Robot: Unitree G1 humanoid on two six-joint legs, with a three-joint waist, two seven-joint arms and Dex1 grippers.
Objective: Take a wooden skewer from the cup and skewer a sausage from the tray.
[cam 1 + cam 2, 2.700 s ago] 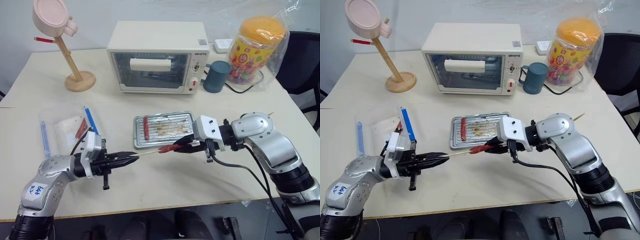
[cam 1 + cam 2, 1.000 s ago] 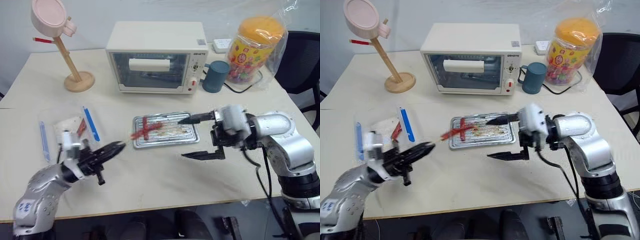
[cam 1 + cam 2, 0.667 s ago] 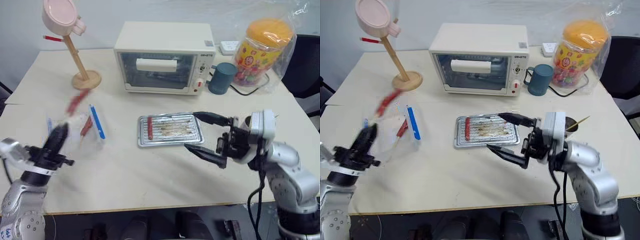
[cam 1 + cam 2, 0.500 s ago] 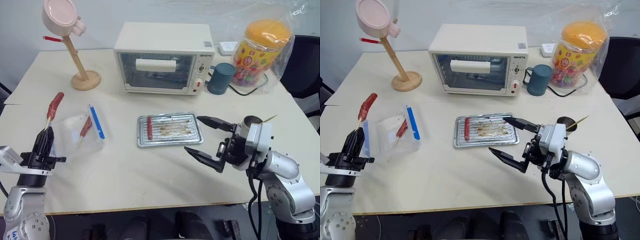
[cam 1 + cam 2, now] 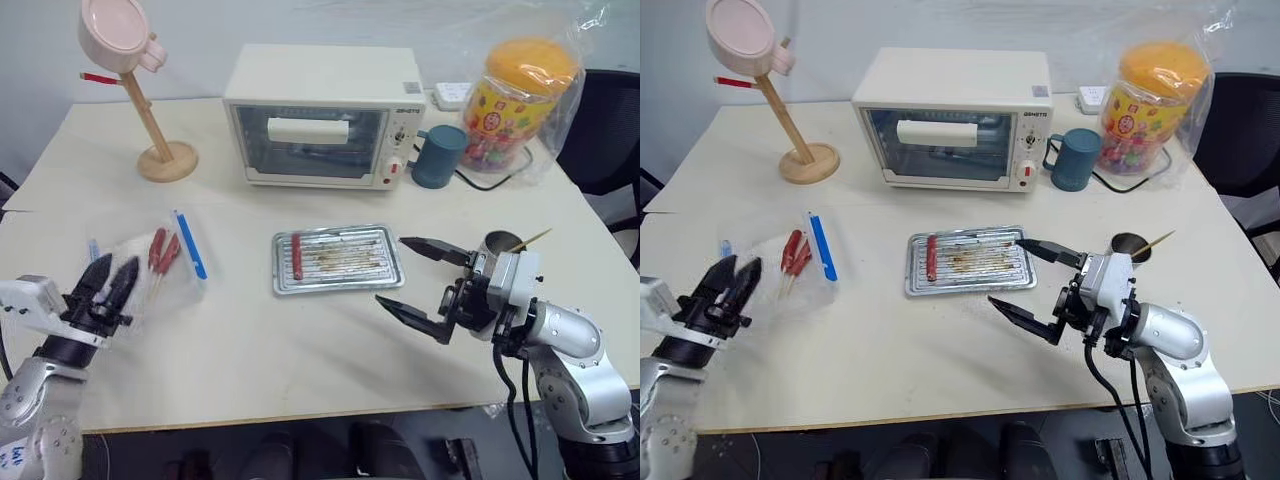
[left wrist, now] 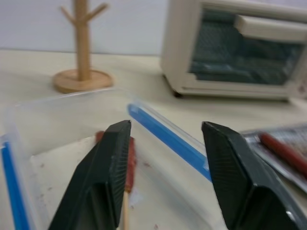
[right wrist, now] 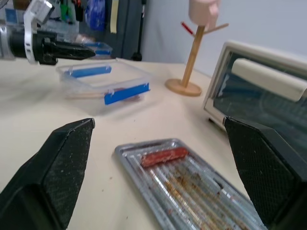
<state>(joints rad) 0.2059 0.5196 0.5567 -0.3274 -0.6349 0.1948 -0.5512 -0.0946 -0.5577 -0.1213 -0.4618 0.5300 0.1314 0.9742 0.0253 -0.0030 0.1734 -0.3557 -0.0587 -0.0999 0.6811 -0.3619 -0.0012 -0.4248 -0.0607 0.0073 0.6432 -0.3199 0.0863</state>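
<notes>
One reddish-brown sausage [image 5: 297, 256] lies at the left end of the shiny tray [image 5: 385, 266]. The grey steel cup [image 5: 497, 243] stands right of the tray, with a wooden skewer [image 5: 530, 238] poking out of it. My right gripper [image 5: 390, 270] hovers open and empty just right of the tray, in front of the cup. My left gripper [image 5: 116, 264] is open at the near-left edge of a clear box [image 5: 135, 285]. Two skewered sausages [image 5: 160, 248] lie in that box. In the left wrist view, one of them [image 6: 128, 160] shows below the open fingers [image 6: 108, 163].
A blue strip [image 5: 190, 258] runs along the box's right edge. At the back stand a cream toaster oven [image 5: 320, 115], a teal mug [image 5: 437, 155], a bagged candy jar [image 5: 525, 90] and a wooden mug tree [image 5: 150, 100] holding a pink cup.
My left gripper swung left with the skewered sausage, lowered it into the clear box and opened, leaving it there. My right gripper let go of the sausage, stayed open and rose beside the tray.
</notes>
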